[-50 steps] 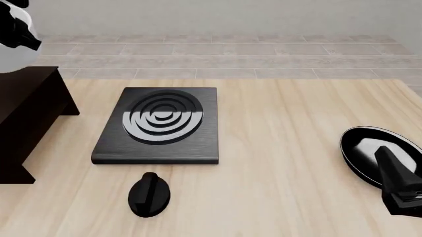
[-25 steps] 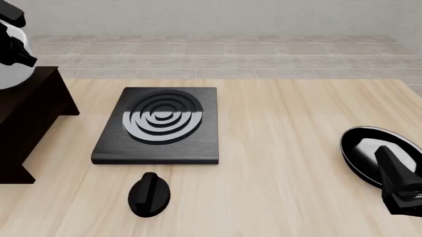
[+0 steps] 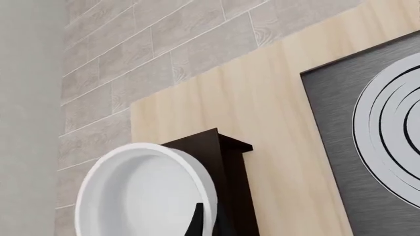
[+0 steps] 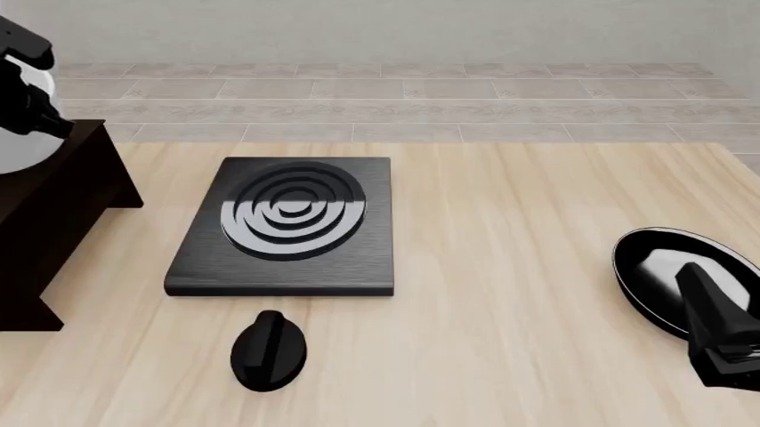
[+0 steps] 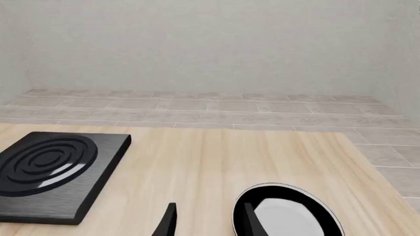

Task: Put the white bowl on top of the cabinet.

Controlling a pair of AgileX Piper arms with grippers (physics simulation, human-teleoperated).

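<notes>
At the far left of the front view my left gripper [image 4: 27, 67] has sunk lower than a second ago, jaws clamped on the rim of the white bowl [image 4: 18, 133], now over the cabinet [image 4: 53, 209]. My right gripper [image 4: 727, 342] hasn't moved, jaws parted, beside the black pan [image 4: 653, 267] on the counter [image 4: 511, 267].

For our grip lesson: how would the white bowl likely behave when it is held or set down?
The white bowl looks glossy, so probably slippery against the jaws. Its rigid round rim suggests it stays stiff. Its tall walls may let it tip if set near the cabinet edge.
</notes>
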